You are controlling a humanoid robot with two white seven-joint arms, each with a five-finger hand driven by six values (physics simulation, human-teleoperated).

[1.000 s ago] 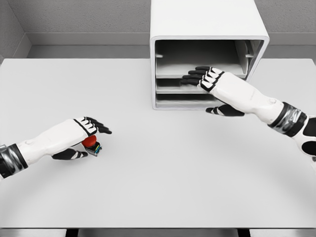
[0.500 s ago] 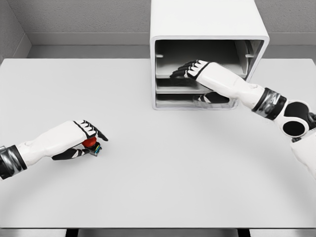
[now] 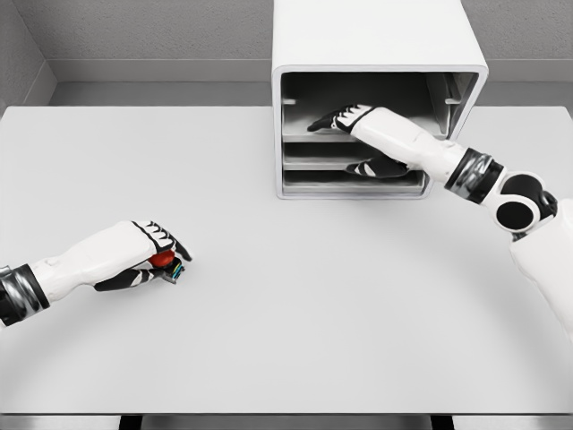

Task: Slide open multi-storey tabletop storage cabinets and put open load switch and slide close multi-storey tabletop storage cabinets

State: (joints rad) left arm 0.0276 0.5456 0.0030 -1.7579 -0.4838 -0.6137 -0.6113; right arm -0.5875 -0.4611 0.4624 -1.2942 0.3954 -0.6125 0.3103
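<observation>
Right hand (image 3: 345, 118) reaches into the white storage cabinet (image 3: 380, 36), fingers laid over the front edge of an upper shelf-drawer (image 3: 313, 137), thumb hooked beneath; it seems to grip that edge, though the pinch is partly hidden. Left of the cabinet and well apart from it, the left hand (image 3: 143, 251) is closed around the load switch (image 3: 166, 263) on the table (image 3: 295, 305). Judging from this, the drawer grip could slip if the fingertips only skim the lip, and pulling might drag the light cabinet forward. The switch looks small, with a red knob on a dark body showing a teal edge.
</observation>
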